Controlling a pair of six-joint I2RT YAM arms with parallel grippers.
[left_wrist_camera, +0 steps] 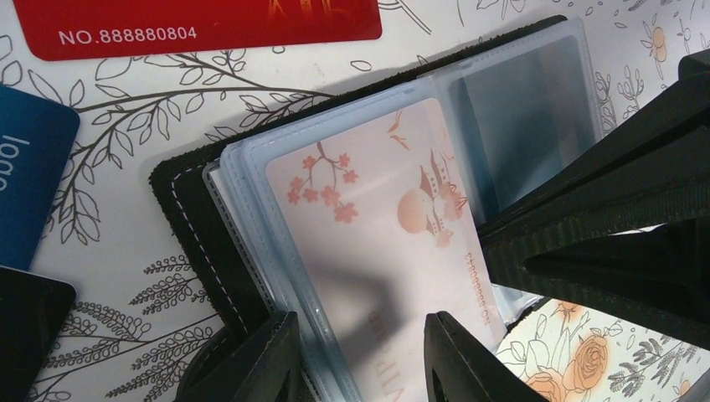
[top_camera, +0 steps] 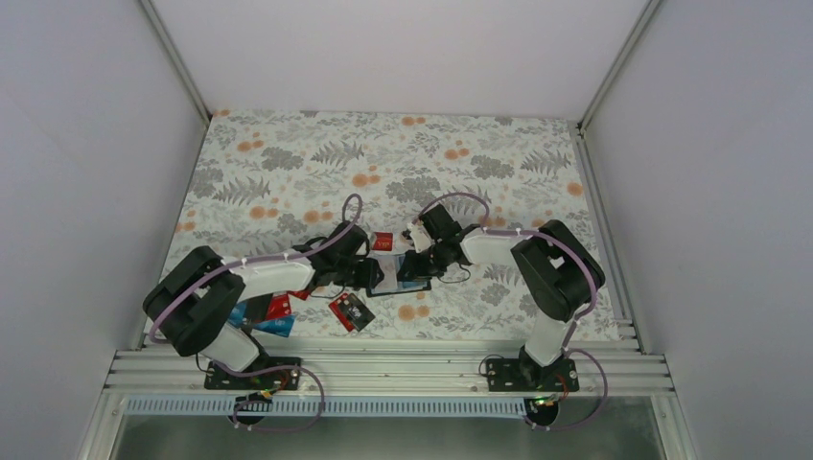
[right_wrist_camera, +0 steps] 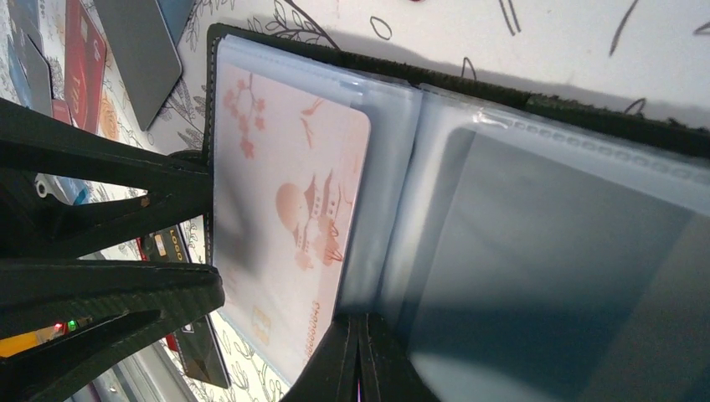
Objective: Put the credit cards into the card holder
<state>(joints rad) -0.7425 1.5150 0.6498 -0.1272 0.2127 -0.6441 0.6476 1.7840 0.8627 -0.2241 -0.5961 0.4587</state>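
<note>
Card holder (top_camera: 395, 285): lies open at the middle of the table (top_camera: 383, 163), between both grippers; black fabric cover, stitched edge, rounded corners.
Sleeves (left_wrist_camera: 519, 109): clear soft plastic; the right page shows a blue card.
Pink card (left_wrist_camera: 377, 234): thin, blossom print, inside the left sleeve.
Left gripper (left_wrist_camera: 360, 339): jaws partly open over the holder's left end; you see nothing gripped.
Right gripper (right_wrist_camera: 360, 356): jaws closed together at the fold; you cannot tell if a sleeve is pinched.
Loose cards: red card (left_wrist_camera: 201, 25) just beyond the holder's far edge; blue card (left_wrist_camera: 25, 184) and black card (left_wrist_camera: 21, 327) left of it, apart.
Open room: floral table continues far behind the holder.
</note>
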